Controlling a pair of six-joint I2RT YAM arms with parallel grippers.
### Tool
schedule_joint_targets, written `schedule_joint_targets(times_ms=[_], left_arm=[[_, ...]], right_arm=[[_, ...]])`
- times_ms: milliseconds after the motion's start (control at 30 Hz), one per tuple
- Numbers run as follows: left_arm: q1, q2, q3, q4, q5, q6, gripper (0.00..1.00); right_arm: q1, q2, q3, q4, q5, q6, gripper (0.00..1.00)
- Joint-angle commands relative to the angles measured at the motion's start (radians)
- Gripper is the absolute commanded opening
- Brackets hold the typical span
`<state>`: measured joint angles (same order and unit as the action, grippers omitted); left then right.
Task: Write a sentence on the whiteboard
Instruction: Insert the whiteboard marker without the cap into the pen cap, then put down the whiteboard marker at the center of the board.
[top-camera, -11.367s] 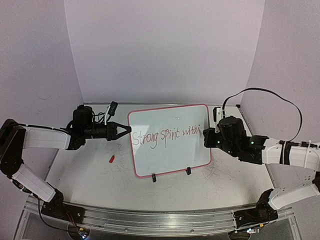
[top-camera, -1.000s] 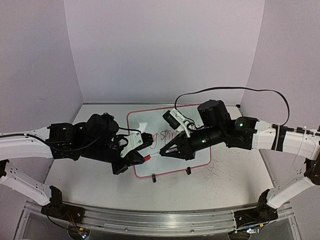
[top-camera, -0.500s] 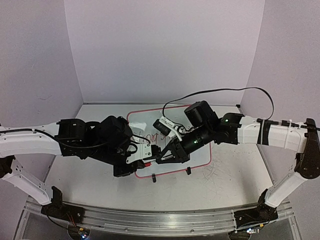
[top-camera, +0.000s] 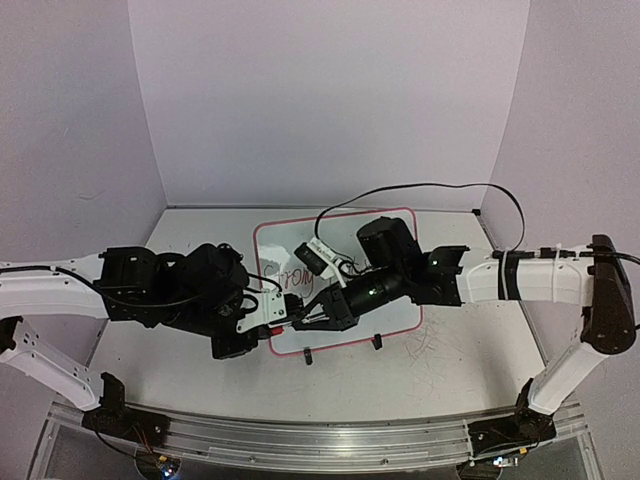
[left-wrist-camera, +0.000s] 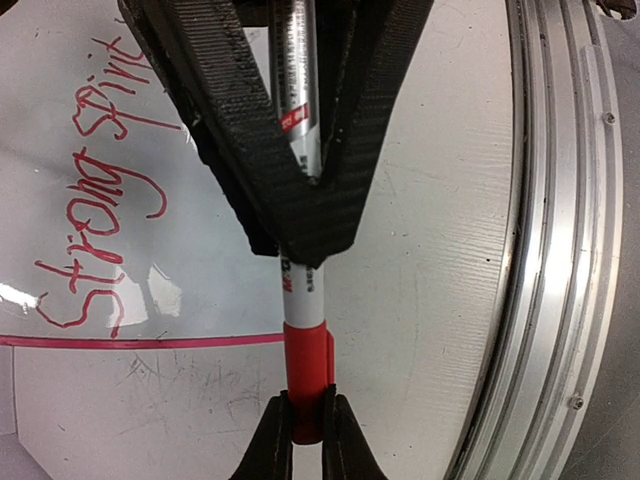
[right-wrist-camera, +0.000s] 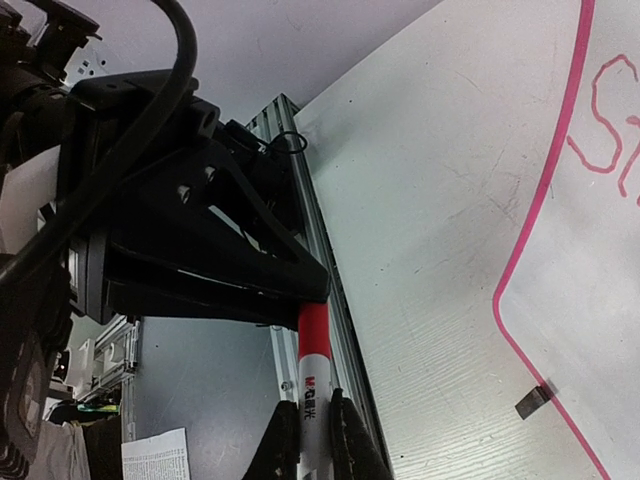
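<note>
The whiteboard (top-camera: 400, 300) stands mid-table, its red-pink rim (left-wrist-camera: 140, 340) and a black clip foot (right-wrist-camera: 531, 400) showing. The red sentence is mostly hidden under the arms; "Strong Spirit" (left-wrist-camera: 110, 200) reads in the left wrist view, and an "S" (right-wrist-camera: 600, 120) in the right wrist view. My left gripper (left-wrist-camera: 306, 410) is shut on the marker's red cap (left-wrist-camera: 306, 365). My right gripper (right-wrist-camera: 314, 415) is shut on the white marker barrel (right-wrist-camera: 313, 385). The cap (right-wrist-camera: 313, 325) sits on the barrel's end. Both grippers (top-camera: 285, 322) meet in front of the board's lower left corner.
An aluminium rail (top-camera: 300, 435) runs along the table's near edge, close to the left gripper (left-wrist-camera: 560, 250). A black cable (top-camera: 420, 190) loops above the right arm. Grey scuff marks (top-camera: 440, 345) cover the tabletop. Lilac walls enclose the back and sides.
Earlier the cap lay on the table and the right gripper was at the board's right end. In the last second the marker tip went into the cap, and both grippers shifted left.
</note>
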<state>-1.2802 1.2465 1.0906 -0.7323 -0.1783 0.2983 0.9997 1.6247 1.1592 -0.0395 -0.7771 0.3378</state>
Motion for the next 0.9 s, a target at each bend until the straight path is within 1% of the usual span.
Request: schedule_joint_targets(times_ms=[0, 67, 100, 133, 200, 267, 333, 367, 433, 500, 567, 633, 700, 867], left_arm=[[-0.037, -0.028, 0.071, 0.351, 0.021, -0.031, 0.01], [-0.037, -0.059, 0.070, 0.342, -0.068, -0.075, 0.14], [-0.036, -0.083, 0.066, 0.342, -0.110, -0.094, 0.25], [-0.035, -0.104, 0.063, 0.343, -0.142, -0.109, 0.36], [-0.033, -0.147, 0.052, 0.356, -0.201, -0.142, 0.50], [-0.029, -0.183, 0.041, 0.375, -0.250, -0.175, 0.59], [-0.021, -0.208, 0.031, 0.402, -0.319, -0.216, 0.69], [-0.012, -0.217, 0.023, 0.424, -0.349, -0.236, 0.72], [0.023, -0.215, 0.012, 0.466, -0.383, -0.289, 0.79], [0.095, -0.194, 0.016, 0.484, -0.374, -0.361, 0.85], [0.161, -0.170, 0.017, 0.490, -0.354, -0.431, 0.91], [0.203, -0.156, 0.006, 0.497, -0.374, -0.479, 0.93], [0.211, -0.151, -0.008, 0.503, -0.390, -0.506, 0.94], [0.217, -0.181, -0.069, 0.515, -0.415, -0.590, 0.95]], right_arm=[[-0.001, -0.095, -0.093, 0.161, 0.035, 0.029, 0.00], [-0.068, -0.205, -0.185, 0.161, 0.095, 0.027, 0.00], [-0.102, -0.284, -0.222, 0.144, 0.156, 0.011, 0.00], [-0.138, -0.351, -0.249, 0.110, 0.206, -0.010, 0.00], [-0.176, -0.491, -0.261, -0.043, 0.352, -0.068, 0.00], [-0.197, -0.594, -0.241, -0.215, 0.535, -0.107, 0.00], [-0.227, -0.673, -0.218, -0.340, 0.723, -0.087, 0.00], [-0.252, -0.703, -0.212, -0.387, 0.822, -0.070, 0.00], [-0.305, -0.730, -0.213, -0.442, 1.017, -0.026, 0.00], [-0.383, -0.720, -0.230, -0.458, 1.115, 0.008, 0.00], [-0.463, -0.698, -0.274, -0.401, 1.137, 0.026, 0.00], [-0.535, -0.680, -0.344, -0.288, 1.099, 0.024, 0.00], [-0.596, -0.646, -0.414, -0.152, 1.042, 0.032, 0.00], [-0.622, -0.496, -0.529, 0.086, 0.952, 0.110, 0.00]])
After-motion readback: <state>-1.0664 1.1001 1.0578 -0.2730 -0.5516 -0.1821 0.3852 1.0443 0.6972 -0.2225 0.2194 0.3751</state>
